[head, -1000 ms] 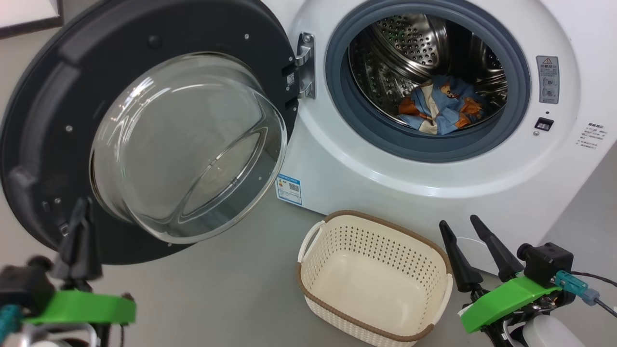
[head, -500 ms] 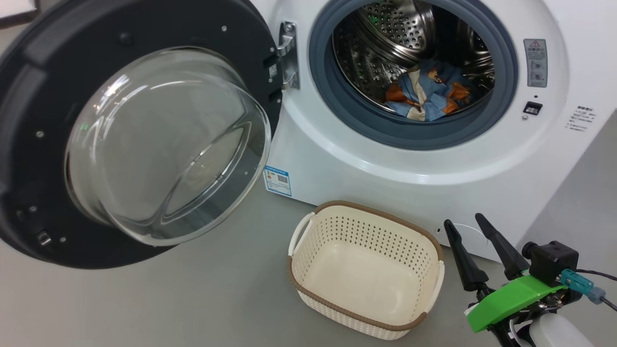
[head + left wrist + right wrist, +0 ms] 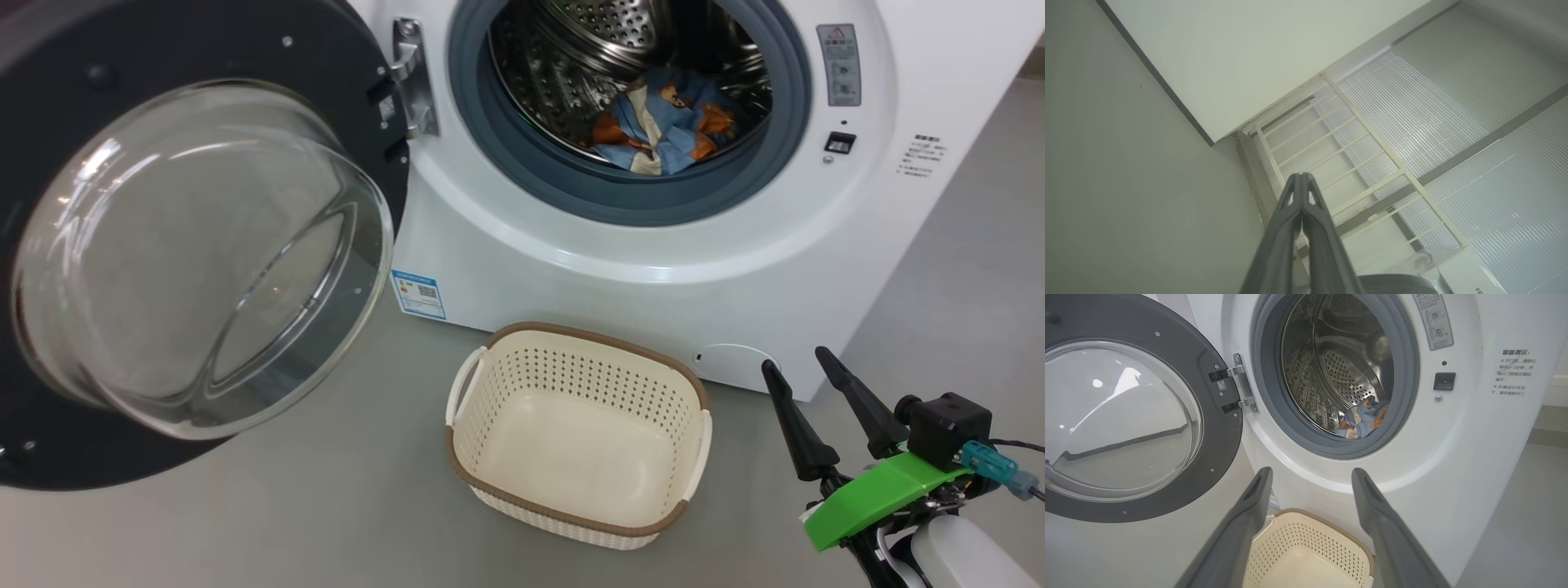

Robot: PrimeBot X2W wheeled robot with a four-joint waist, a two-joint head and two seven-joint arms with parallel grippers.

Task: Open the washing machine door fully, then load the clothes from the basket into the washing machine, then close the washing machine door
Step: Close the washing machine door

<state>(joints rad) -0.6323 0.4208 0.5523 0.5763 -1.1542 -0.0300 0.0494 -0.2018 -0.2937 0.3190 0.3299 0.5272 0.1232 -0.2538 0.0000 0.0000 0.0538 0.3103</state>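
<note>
Door open, snag risk
The clothes (image 3: 653,131) lie low at the drum's (image 3: 588,49) front, so the wide-open washing machine door (image 3: 204,245) may pinch them on closing; basket (image 3: 571,335) empty below; left gripper (image 3: 1301,176) clenched, right gripper (image 3: 793,359) spread.

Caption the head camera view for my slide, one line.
Blue bear-print clothes sit inside the white washing machine, its round black glass-windowed door open, the cream perforated plastic basket empty.

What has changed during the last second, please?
The head camera has swung, so the whole scene slid left; the washing machine door also swung a bit further, but the basket and clothes did not move. The left gripper, shut, has drawn away from the washing machine door. Unchanged: right gripper open, clothes in the drum, basket empty.
</note>
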